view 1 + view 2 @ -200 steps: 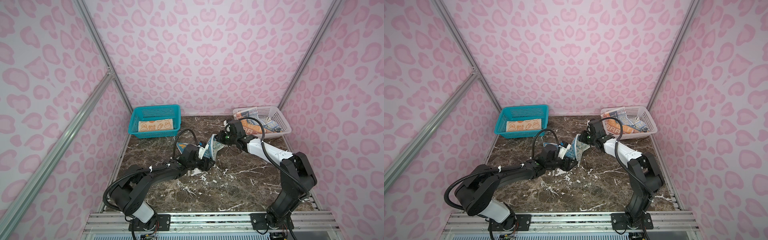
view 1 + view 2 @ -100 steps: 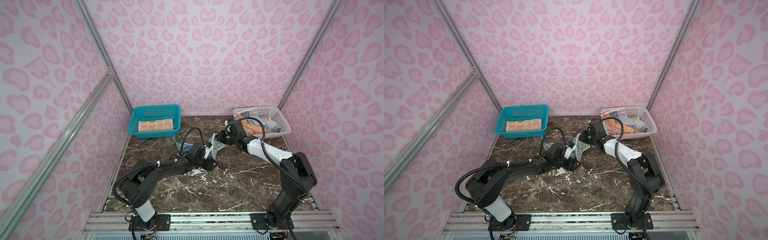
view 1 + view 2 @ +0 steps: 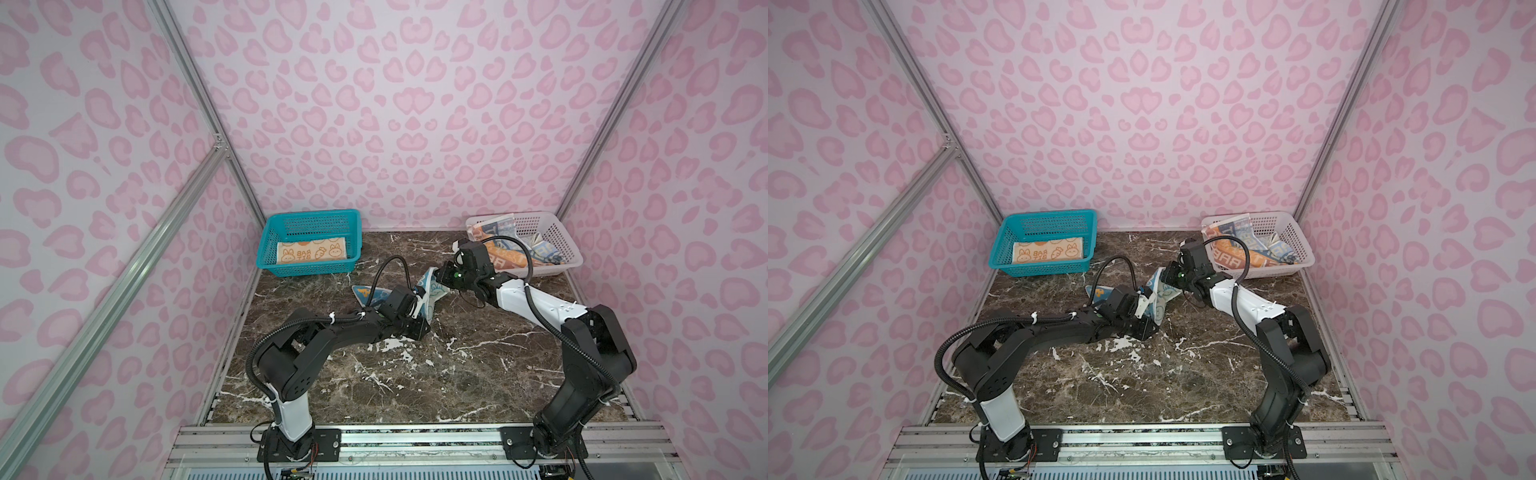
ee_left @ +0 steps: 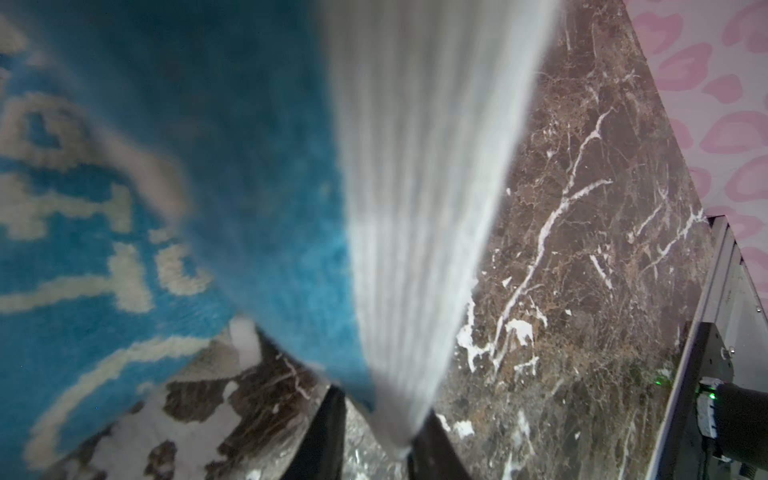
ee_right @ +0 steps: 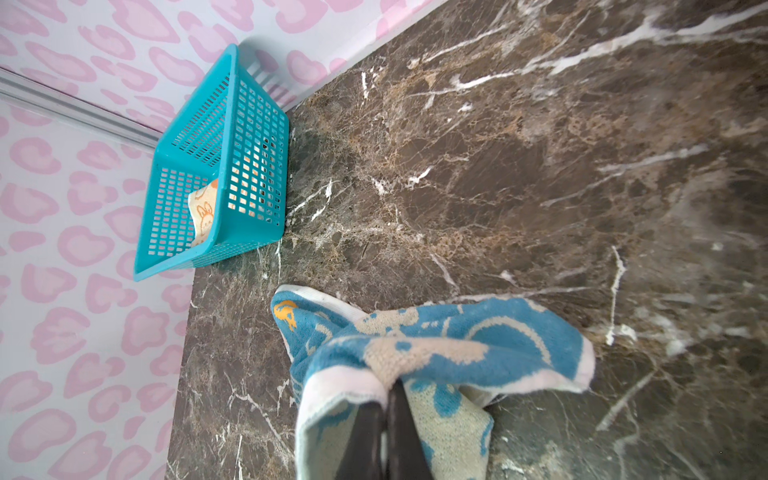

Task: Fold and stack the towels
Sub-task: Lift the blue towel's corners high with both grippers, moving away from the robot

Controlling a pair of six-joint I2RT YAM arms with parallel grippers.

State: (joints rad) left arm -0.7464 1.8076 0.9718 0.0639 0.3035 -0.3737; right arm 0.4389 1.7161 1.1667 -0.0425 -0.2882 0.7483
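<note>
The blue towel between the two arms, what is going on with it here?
Only the right arm holds the blue towel, bunched and partly off the table. The right pincer pinches one edge; the left pincer is closing on its white hem. An orange towel lies folded in the teal basket; a lettered towel sits crumpled in the white basket.

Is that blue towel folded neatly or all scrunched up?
Scrunched up, not folded. The blue towel is bunched and twisted, its edges pointing different ways.
</note>
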